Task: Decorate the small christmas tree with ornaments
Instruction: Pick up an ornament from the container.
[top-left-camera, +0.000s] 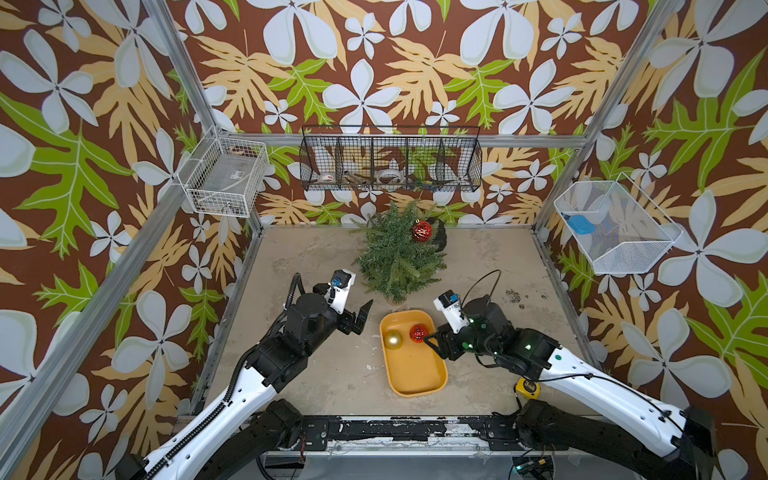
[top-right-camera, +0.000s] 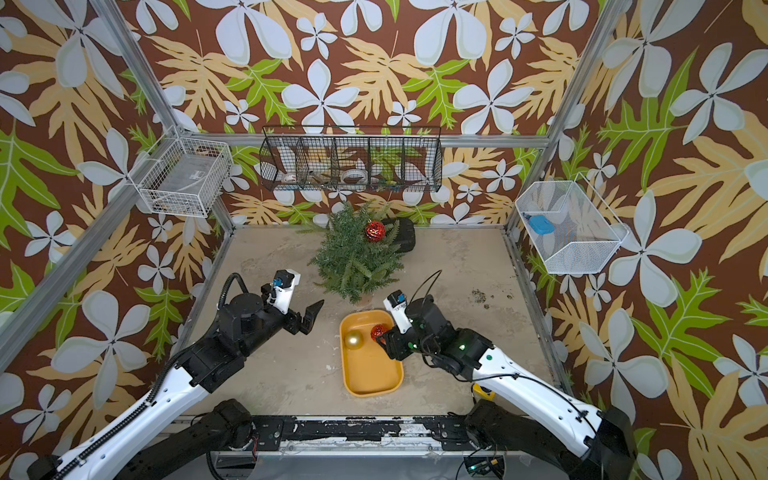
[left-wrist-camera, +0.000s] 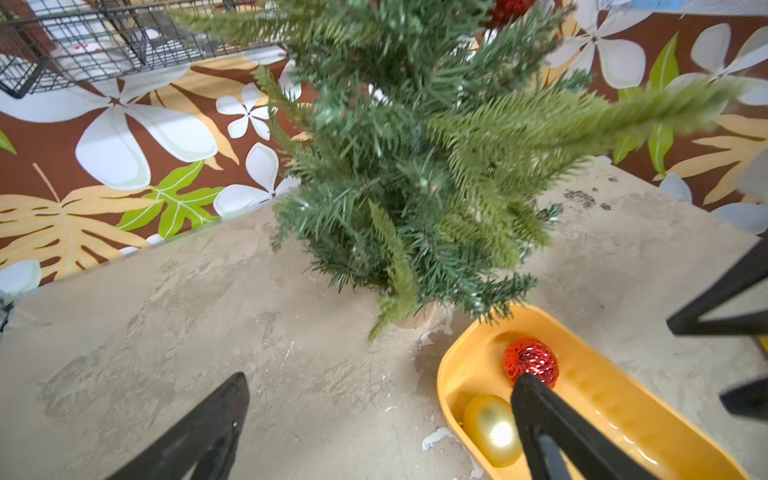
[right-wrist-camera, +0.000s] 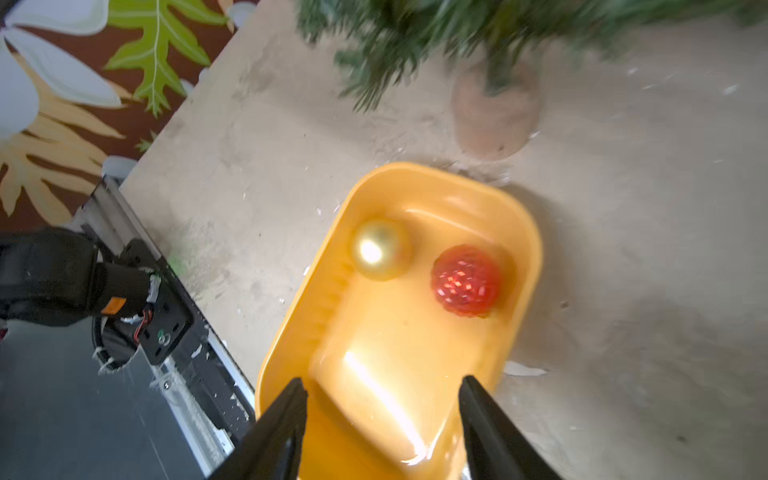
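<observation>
Small christmas tree (top-left-camera: 399, 257) stands at 12 o'clock on the surface (top-left-camera: 316, 365), with a hanging red ornament (top-left-camera: 422, 231) near its top at 1 o'clock. Just beside its foot at 6 o'clock lies the yellow tray (top-left-camera: 415, 374). The tray holds the gold ornament (top-left-camera: 392, 339) at 10 o'clock and the loose red ornament (top-left-camera: 417, 332) at 1 o'clock, apart from each other. Right claw (right-wrist-camera: 383, 379), spread and empty, hovers over the tray at 3 o'clock of that loose ornament. Left claw (top-left-camera: 365, 316), spread wide and empty, hangs at 9 o'clock of the tray.
</observation>
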